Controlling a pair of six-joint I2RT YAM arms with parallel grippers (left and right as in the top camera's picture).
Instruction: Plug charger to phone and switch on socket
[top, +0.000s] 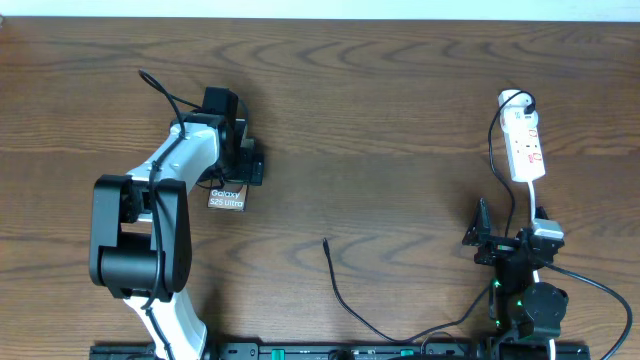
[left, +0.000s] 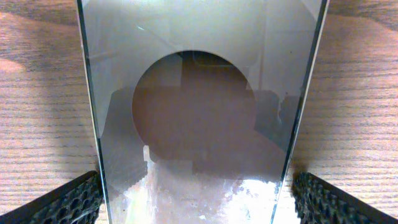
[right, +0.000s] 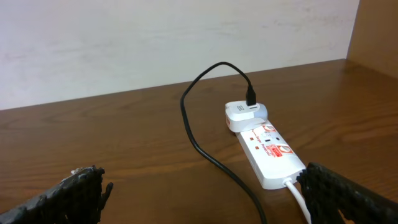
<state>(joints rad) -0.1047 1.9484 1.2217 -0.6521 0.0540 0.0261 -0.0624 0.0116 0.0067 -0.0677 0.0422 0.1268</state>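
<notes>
Nearest on the right, the right gripper (right: 205, 175) has its knobbly black rubber fingers (right: 62, 200) spread wide with nothing held, the white socket strip and black cable in view between them on the dark wood-grain table (top: 400, 100). The charger (top: 340, 290) is a thin black cable snaking across the near-middle of the table. Its small plug tip (top: 325, 241) lies loose on the wood, well apart from the phone (top: 226, 197).

The phone sits flat on the left side, a glossy dark slab with white lettering. In the left wrist view its surface mirrors a dark round shape. The left gripper (left: 199, 186) hangs right over it, textured pads (left: 68, 202) splayed out on either side. Can't tell if they touch its edges.

Far right is the socket (right: 270, 152), a long white plastic strip with red marks. A white adapter (right: 244, 116) sits in its far end with the black cable plugged in, and a white cord (right: 298, 196) leaves the near end.
</notes>
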